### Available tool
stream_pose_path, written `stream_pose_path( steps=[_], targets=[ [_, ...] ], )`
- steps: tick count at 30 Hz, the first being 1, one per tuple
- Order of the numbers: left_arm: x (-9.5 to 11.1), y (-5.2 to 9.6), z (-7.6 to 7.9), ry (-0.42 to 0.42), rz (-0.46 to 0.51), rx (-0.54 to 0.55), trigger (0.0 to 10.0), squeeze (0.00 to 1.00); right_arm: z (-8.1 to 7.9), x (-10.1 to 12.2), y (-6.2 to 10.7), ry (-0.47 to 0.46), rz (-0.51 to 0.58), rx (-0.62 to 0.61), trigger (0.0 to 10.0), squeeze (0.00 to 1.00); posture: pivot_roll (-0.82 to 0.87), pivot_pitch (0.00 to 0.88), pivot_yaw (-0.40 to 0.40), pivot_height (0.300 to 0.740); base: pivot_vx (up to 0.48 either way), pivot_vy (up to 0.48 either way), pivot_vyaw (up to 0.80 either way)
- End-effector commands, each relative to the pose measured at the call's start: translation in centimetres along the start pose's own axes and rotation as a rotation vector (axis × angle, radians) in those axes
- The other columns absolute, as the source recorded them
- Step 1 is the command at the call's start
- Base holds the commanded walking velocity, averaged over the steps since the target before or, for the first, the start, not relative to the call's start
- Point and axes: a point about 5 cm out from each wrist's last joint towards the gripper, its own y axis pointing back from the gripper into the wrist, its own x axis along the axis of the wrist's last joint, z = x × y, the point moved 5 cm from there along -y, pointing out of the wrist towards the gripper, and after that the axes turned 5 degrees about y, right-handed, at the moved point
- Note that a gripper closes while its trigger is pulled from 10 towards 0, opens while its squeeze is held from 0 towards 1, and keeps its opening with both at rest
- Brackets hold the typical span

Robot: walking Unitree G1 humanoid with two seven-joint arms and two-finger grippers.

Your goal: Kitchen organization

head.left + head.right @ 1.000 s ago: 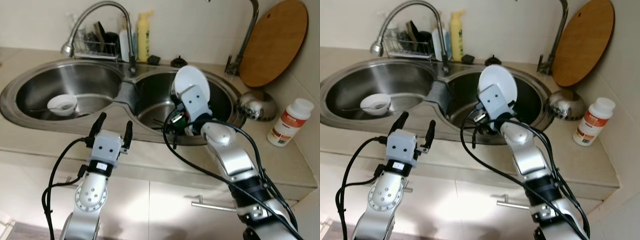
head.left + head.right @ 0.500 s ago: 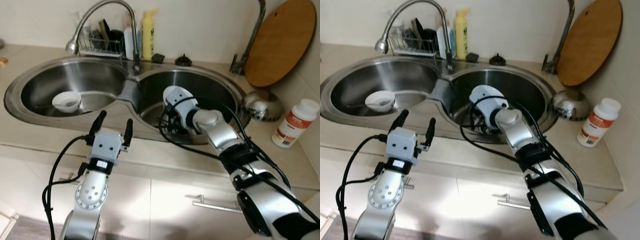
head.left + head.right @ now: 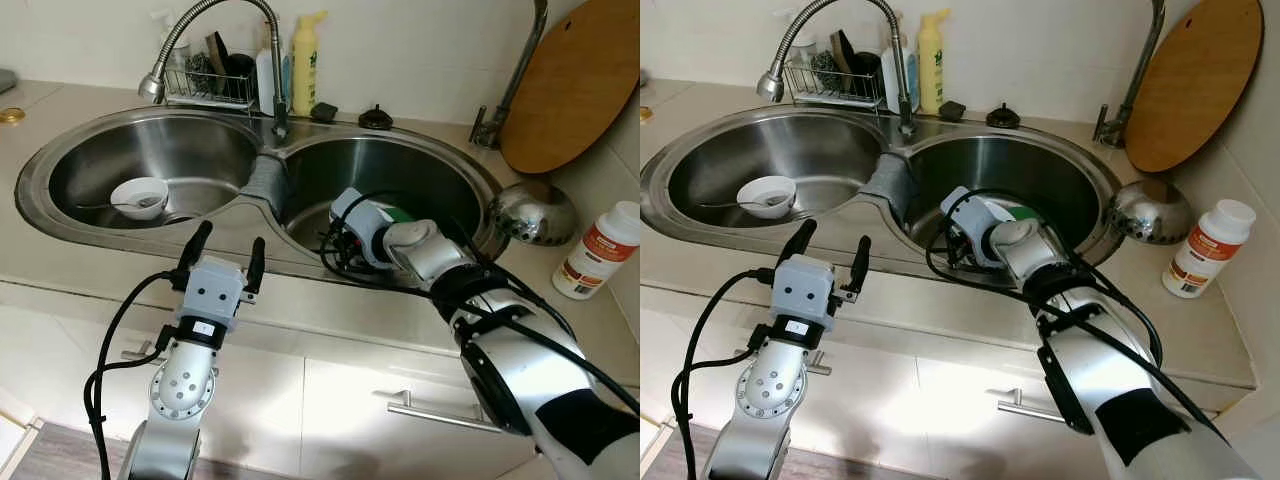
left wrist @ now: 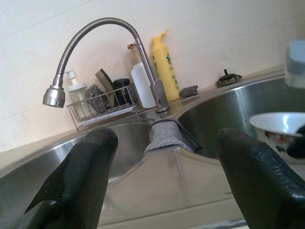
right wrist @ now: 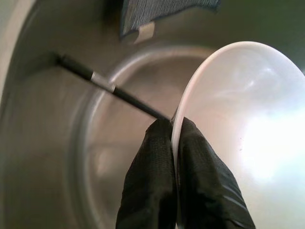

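My right gripper [image 5: 174, 128] is shut on the rim of a white bowl [image 5: 238, 133], low inside the right sink basin [image 3: 430, 175]. The left wrist view catches that bowl [image 4: 277, 125] just above the sink's front rim. My right wrist [image 3: 362, 222] hides the fingers from the head camera. My left gripper [image 3: 222, 245] is open with nothing between its fingers [image 4: 86, 167], hovering over the counter's front edge before the divider. A small white bowl [image 3: 139, 197] with a spoon sits in the left basin.
A grey cloth [image 3: 265, 185] drapes over the divider and a dark rod [image 5: 109, 88] lies in the right basin. Faucet [image 3: 215, 15], dish rack [image 3: 210, 85] and yellow bottle [image 3: 305, 65] stand behind. A wooden board [image 3: 575, 85], steel colander [image 3: 540, 212] and white bottle [image 3: 600, 250] are at right.
My right arm has lowered the bowl from upright above the sink rim down into the right basin. The camera shifted slightly. The left gripper has stayed put.
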Motion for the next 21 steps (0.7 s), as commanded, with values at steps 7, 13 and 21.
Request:
stream_pose_path(
  steps=[7,13,21],
  targets=[
    [0.1,0.1,0.4,0.011,-0.003,-0.003,10.0,0.0,2.4,3.3,1.0,0.079,0.046,-0.067,10.0,0.0,0.16,0.0,-0.061,0.74,0.0,0.0,0.0],
    [0.1,0.2,0.5,0.012,-0.005,0.0,10.0,0.0,1.0,1.9,0.4,0.171,-0.027,-0.004,10.0,0.0,0.17,0.0,-0.066,0.74,0.0,0.0,0.0],
    [0.2,0.1,0.6,0.016,-0.002,0.001,10.0,0.0,1.0,1.0,0.2,0.177,-0.05,-0.043,10.0,0.0,0.17,0.0,-0.073,0.74,0.0,0.0,0.0]
  ],
)
